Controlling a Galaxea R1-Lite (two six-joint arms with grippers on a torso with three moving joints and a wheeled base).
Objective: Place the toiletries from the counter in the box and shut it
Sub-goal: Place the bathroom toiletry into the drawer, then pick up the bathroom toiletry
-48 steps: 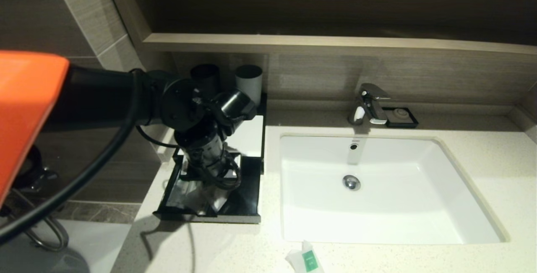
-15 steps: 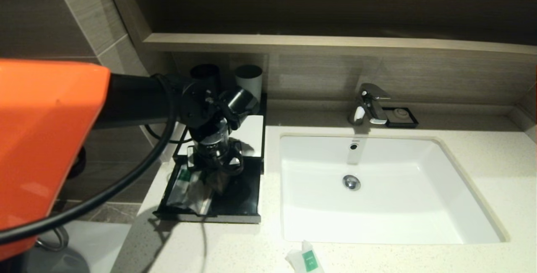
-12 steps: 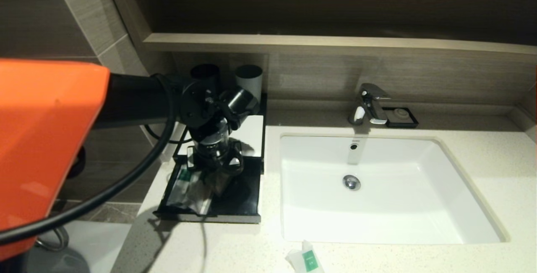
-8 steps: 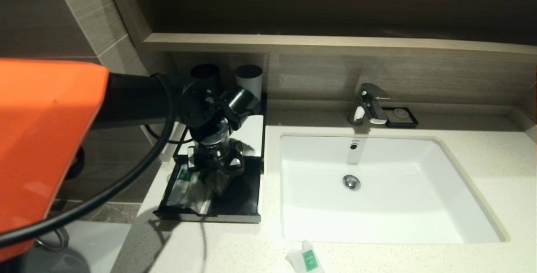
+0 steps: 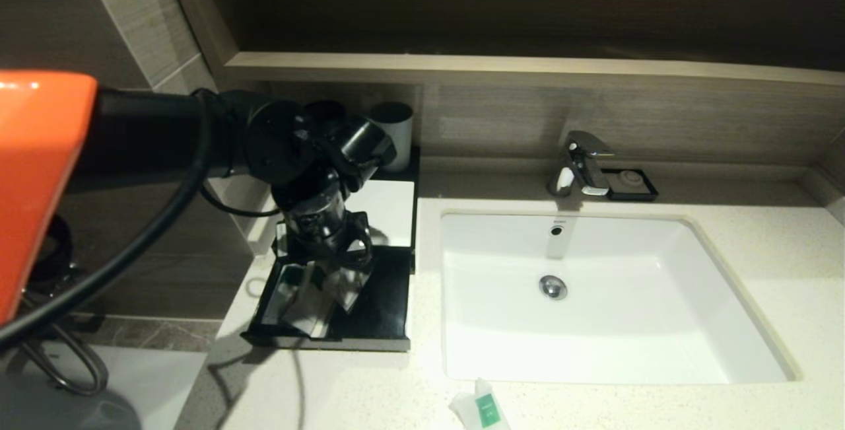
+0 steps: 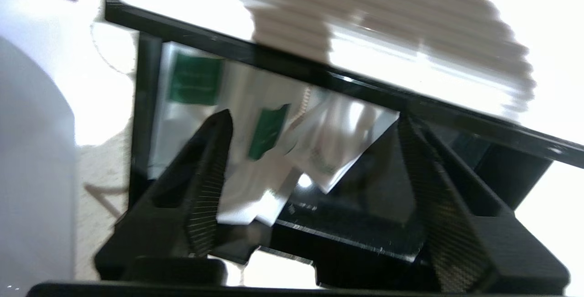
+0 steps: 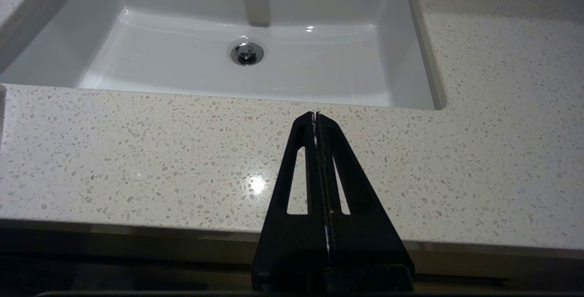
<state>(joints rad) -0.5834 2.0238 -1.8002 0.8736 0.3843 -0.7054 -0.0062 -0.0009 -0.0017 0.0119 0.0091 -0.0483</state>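
The black box (image 5: 389, 209) with a white top panel stands left of the basin, its front drawer (image 5: 330, 341) pulled out. Several wrapped toiletry packets (image 5: 297, 304) lie in the drawer's left half. My left gripper (image 5: 329, 250) hangs open and empty just above them. In the left wrist view the left gripper (image 6: 312, 119) straddles a clear pouch (image 6: 342, 137) and green-labelled sachets (image 6: 196, 80). One white sachet with a green label (image 5: 480, 409) lies on the counter (image 5: 779, 258) in front of the basin. My right gripper (image 7: 315, 114) is shut and empty over the counter's front edge.
The white basin (image 5: 594, 298) fills the middle of the counter, with a chrome faucet (image 5: 584, 166) and a small black soap dish (image 5: 630, 183) behind it. A dark cup (image 5: 323, 113) and a grey cup (image 5: 393, 123) stand behind the box. A wooden ledge (image 5: 528, 70) runs above.
My left arm has swung a little left and risen from the drawer. The packets stay in the drawer. The sachet on the counter has not moved.
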